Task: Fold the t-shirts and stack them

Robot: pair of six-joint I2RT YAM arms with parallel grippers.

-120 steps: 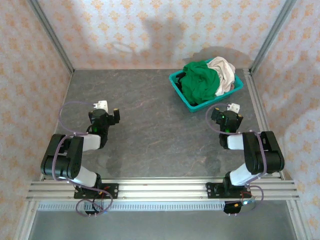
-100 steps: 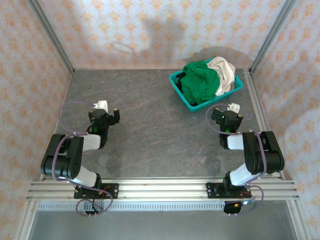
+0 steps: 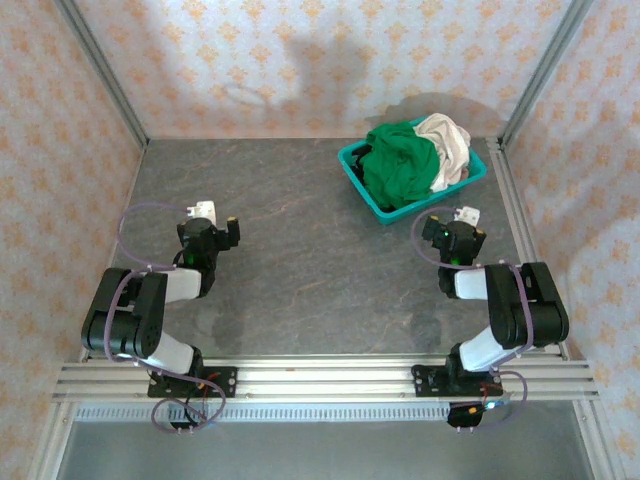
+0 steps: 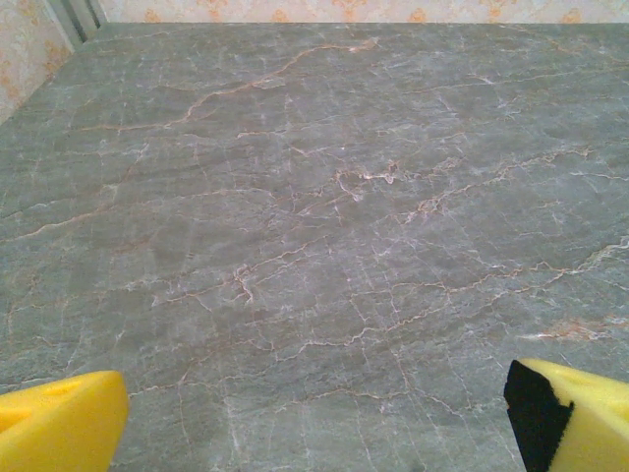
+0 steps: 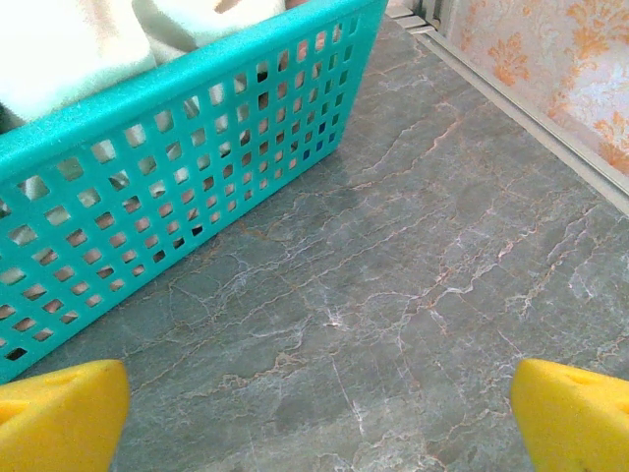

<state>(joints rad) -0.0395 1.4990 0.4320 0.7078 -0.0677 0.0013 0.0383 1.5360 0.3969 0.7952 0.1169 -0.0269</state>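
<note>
From above, the green t-shirt [image 3: 398, 165] and a cream-white t-shirt [image 3: 447, 148] lie bunched together in the teal basket [image 3: 352, 160] at the far right of the grey table [image 3: 290, 260]. Nothing is spread out or folded, so the job stands at its first step (fetching a shirt). The left gripper [image 3: 218, 224] and right gripper [image 3: 460, 230] sit near their bases, the right one just short of the basket. The left wrist view has its yellow pads [image 4: 59, 418] spread wide over the marbled tabletop, holding nothing. In the right wrist view the yellow pads [image 5: 575, 413] are equally wide and empty, facing the basket's perforated wall with cream cloth above the rim. Next, I judge, the right arm must rise over that rim and pinch a shirt.
</note>
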